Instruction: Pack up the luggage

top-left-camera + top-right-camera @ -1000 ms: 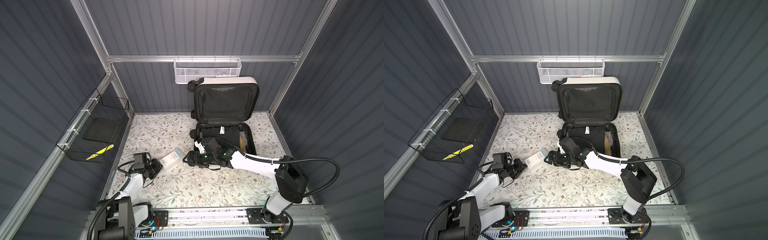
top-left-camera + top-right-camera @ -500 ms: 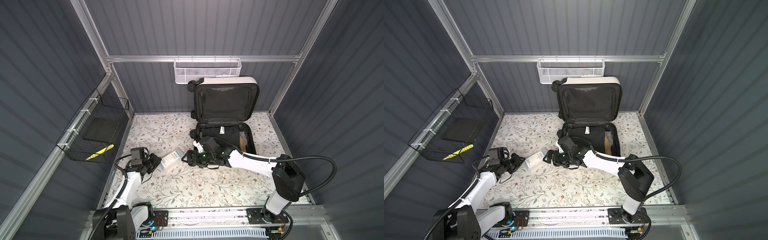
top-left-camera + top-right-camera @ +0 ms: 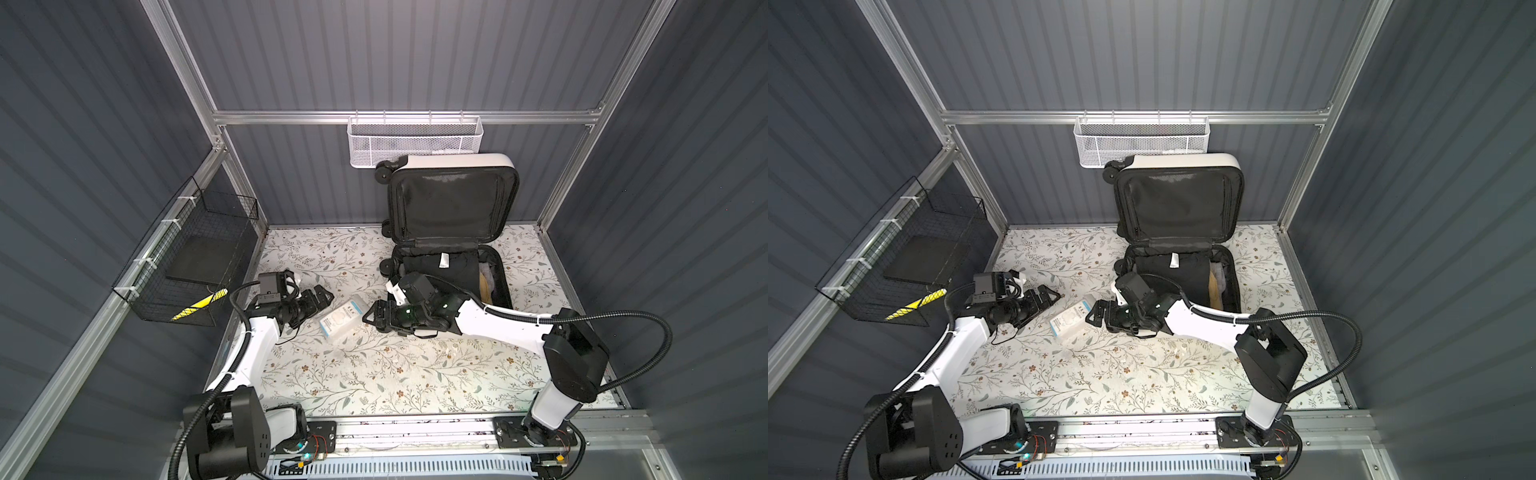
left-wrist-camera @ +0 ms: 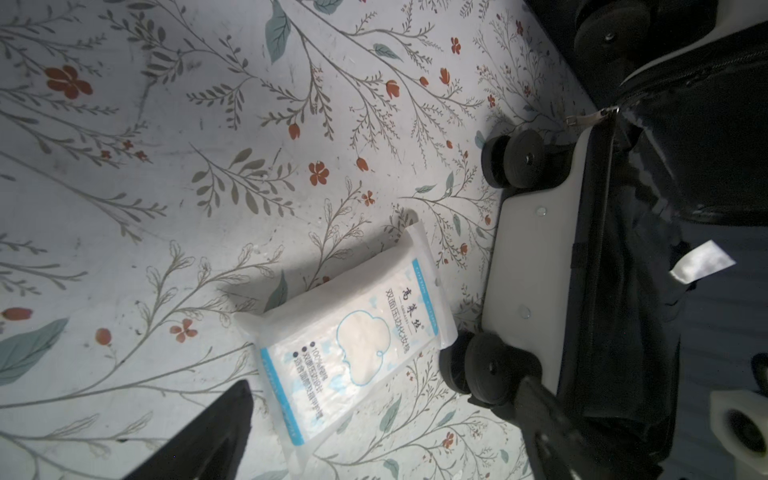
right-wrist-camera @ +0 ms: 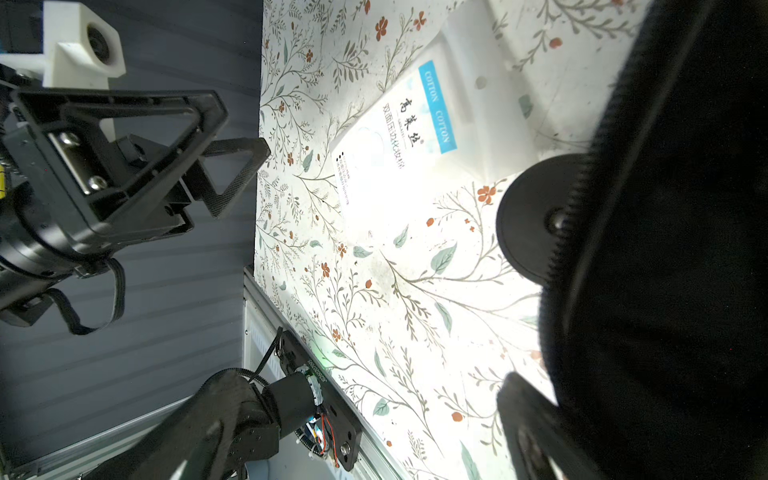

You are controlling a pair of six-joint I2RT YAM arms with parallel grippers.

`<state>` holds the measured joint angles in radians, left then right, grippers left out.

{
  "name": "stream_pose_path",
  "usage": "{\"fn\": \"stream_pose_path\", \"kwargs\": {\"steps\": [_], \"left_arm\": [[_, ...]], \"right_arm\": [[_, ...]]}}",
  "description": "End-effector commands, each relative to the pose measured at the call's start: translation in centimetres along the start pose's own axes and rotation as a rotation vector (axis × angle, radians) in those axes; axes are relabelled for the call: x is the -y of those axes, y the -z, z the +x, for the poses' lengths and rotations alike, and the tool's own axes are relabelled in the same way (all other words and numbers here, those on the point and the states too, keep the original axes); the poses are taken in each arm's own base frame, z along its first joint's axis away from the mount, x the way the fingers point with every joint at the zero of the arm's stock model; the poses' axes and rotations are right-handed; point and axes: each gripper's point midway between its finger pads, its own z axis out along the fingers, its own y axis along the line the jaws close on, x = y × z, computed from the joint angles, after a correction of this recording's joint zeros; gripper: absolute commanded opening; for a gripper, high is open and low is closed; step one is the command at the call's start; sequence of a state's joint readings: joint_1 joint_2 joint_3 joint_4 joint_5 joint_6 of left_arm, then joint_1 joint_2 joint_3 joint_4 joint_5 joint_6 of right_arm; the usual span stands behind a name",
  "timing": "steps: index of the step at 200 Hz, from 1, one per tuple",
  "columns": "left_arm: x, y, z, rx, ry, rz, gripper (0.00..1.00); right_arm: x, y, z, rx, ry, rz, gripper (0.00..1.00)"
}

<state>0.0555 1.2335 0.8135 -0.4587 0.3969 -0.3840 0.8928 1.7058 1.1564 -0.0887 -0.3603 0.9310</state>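
Luggage, small white hard-shell suitcase, sat open far back, right of centre. Left gripper and right gripper both gaped wide, empty, white plastic cotton-pad packet lying between them.

The white packet is showing "COTTON COTTON" on its blue band — beside it, "双面压边化妆棉". A smaller line is beginning "100%".

Grey ribbed walls; aluminium frame; floral-print floor; white mesh basket; black wire basket
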Motion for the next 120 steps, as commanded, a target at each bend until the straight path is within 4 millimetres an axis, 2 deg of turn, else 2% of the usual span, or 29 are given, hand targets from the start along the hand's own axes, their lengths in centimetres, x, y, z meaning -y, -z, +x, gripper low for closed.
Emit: {"fn": "stream_pose_path", "kwargs": {"steps": [1, 32, 66, 93, 120], "left_arm": [[0.8, -0.3, 1.7, -0.087, -0.168, -0.062, 1.00], [2.6, -1.5, 2.5, -0.136, -0.399, -0.151, 1.00], [2.6, -2.4, 2.4, -0.175, -0.499, -0.176, 1.00], [3.3, -3.2, 2.2, -0.184, -0.590, -0.177, 1.00], [3.8, -4.1, 2.4, -0.230, -0.673, -0.185, 1.00]], "right_arm": [[3.1, 0.6, -0.3, 0.020, -0.013, 0.085, 0.99], [3.9, 2.2, -0.6, 0.049, -0.027, 0.079, 0.99], [4.8, 3.8, -0.4, 0.069, -0.029, 0.079, 0.99], [5.8, 4.7, -0.2, 0.085, -0.038, 0.075, 0.99], [5.6, 5.2, 0.5, 0.058, -0.037, 0.039, 0.99]]}}
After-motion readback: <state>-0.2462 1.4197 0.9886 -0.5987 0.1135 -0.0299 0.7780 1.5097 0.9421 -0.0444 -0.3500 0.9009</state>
